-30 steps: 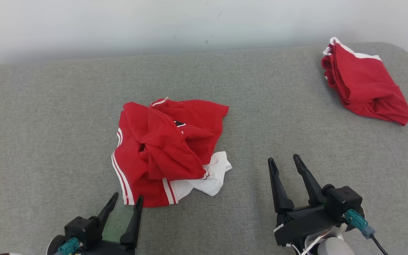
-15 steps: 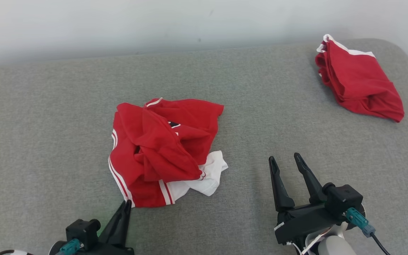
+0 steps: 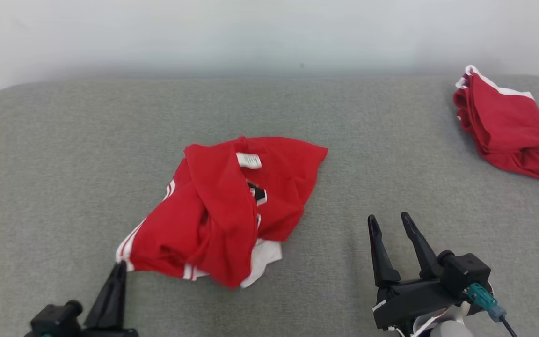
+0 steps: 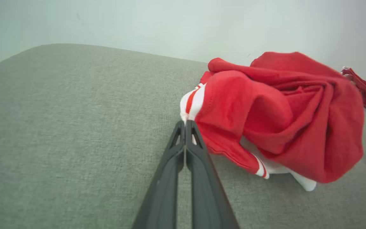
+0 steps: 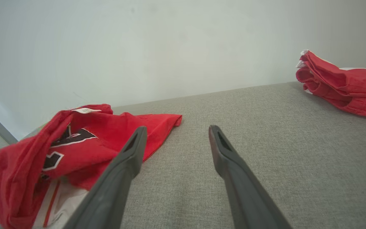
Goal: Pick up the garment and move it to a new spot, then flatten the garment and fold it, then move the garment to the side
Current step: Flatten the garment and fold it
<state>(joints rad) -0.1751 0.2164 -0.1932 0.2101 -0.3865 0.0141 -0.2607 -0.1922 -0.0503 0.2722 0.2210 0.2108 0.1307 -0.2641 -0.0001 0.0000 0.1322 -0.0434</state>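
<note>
The left gripper (image 3: 120, 267) is seen pressed together on a corner of the garment (image 3: 232, 206). In the left wrist view its fingertips (image 4: 185, 124) are pinched on the white, red-striped hem. How much cloth lies between them cannot be told. The right gripper (image 3: 389, 216) is held spread wide, empty and touching nothing, at about 4 o'clock from the garment and apart from it.

The garment is found near the middle of the grey tabletop (image 3: 63, 164), crumpled into a loose heap. Red folds are piled over a white panel, and a label and a black print are turned up. The pinched corner is stretched out toward 7 o'clock. A second red garment (image 3: 508, 126) lies bundled well apart at 2 o'clock, near the far corner.

The cloth is judged to be light, thin and entirely limp. No shape would be kept when it is lifted, and the heap would be expected to trail and unroll behind the held corner. Some drag on the rough covering is likely.

A double-layered hem is judged a better hold than a single fold, since a small pinch could slip. A second hold at the hem's other end, near 5 o'clock, is suggested for the open gripper.
</note>
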